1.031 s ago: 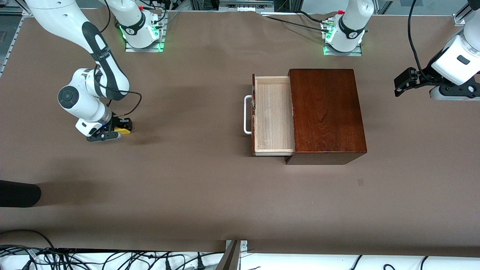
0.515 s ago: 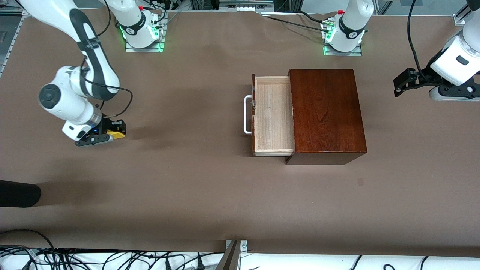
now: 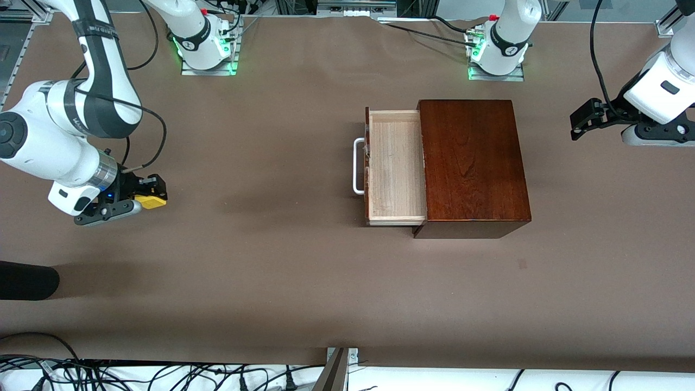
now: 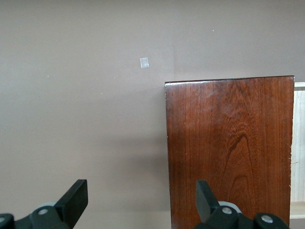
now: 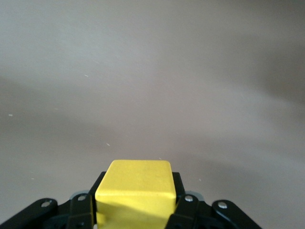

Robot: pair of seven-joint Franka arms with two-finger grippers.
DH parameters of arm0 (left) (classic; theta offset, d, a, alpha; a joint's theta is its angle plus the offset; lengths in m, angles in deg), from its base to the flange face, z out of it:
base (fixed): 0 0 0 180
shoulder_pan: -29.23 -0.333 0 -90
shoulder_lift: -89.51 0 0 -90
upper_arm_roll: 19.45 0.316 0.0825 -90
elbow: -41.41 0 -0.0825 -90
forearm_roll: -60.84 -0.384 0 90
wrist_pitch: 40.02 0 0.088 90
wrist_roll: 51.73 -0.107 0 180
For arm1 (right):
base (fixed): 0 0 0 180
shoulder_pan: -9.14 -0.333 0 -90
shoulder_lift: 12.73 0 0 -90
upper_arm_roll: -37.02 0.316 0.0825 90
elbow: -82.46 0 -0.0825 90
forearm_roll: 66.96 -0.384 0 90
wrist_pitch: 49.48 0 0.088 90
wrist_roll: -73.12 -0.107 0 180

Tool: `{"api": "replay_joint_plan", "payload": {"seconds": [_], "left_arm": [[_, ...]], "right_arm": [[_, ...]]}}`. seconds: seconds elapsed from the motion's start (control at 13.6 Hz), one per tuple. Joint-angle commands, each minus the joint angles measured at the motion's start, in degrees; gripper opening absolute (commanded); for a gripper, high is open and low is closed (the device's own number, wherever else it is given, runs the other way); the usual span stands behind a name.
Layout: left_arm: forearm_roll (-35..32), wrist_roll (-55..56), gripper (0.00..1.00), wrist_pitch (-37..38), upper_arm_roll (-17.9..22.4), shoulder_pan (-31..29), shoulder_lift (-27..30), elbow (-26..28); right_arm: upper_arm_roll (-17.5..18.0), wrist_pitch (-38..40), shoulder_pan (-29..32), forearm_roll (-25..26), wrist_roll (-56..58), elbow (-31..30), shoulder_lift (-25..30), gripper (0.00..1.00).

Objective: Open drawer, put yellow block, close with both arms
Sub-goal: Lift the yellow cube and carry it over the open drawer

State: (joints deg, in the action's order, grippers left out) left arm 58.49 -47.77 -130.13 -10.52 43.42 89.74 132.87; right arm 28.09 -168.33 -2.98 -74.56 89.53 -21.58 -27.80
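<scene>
We note a bench [image 3: 282, 282] covered in matte brown sheet, slightly rippled near the robots' bases. On it sits a glossy dark-brown wooden box [image 3: 472, 163], rectangular, with visible grain running along its top.

The drawer [image 3: 395, 165] stands pulled out of the box toward the right arm's end of the bench. Its tray is pale raw wood with fine straight grain, and nothing lies in it. Its long axis runs from the front camera's side toward the robots' bases, parallel to the box's front. A white U-shaped bar handle [image 3: 358, 165] sits on the drawer front, pointing at the right arm's end.

The yellow block [image 3: 151, 201] is a small, smooth cube with softly rounded edges. We see it pinched in the right claw [image 3: 142, 196], well apart from the drawer, over bare bench at the right arm's end. In the right wrist view the block [image 5: 134, 191] fills the gap between the 2 black fingers, 1 flat face up. The right arm is bent sharply at the elbow, wrist angled down, claw pointing almost straight down.

The left claw [image 3: 583, 119] hangs over the left arm's end of the bench, fingers spread wide with nothing between them; the left wrist view shows its 2 fingertips [image 4: 76, 195] apart above the box top. That arm waits.
</scene>
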Motion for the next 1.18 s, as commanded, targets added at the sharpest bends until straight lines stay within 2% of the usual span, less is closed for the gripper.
{"api": "replay_joint_plan", "payload": {"seconds": [0.0,0.22,0.37,0.59,0.96,1.1], "left_arm": [[-0.4,-1.2,1.00,0.9,0.0,-0.1,-0.7,-1.7],[-0.4,-1.2,1.00,0.9,0.0,-0.2,-0.7,-1.7],[-0.5,-1.2,1.00,0.8,0.0,-0.1,-0.7,-1.7],[-0.4,-1.2,1.00,0.8,0.0,-0.2,-0.7,-1.7],[-0.4,-1.2,1.00,0.8,0.0,-0.2,-0.7,-2.0],[-0.5,-1.2,1.00,0.8,0.1,-0.2,-0.8,-2.5]], "right_arm": [[-0.1,4.5,-4.4,0.2,-5.7,5.1,-1.0,0.04],[0.0,12.0,-8.3,0.2,-11.0,12.7,-2.4,0.04],[0.0,14.0,-9.7,-0.2,-11.1,15.0,-2.7,0.04],[0.0,15.6,-13.4,-0.8,-12.4,18.2,-2.8,0.04],[0.0,15.5,-20.3,-0.8,-16.6,19.0,-3.6,0.03],[0.5,16.0,-21.7,-1.9,-17.4,22.7,-5.4,0.01]]}}
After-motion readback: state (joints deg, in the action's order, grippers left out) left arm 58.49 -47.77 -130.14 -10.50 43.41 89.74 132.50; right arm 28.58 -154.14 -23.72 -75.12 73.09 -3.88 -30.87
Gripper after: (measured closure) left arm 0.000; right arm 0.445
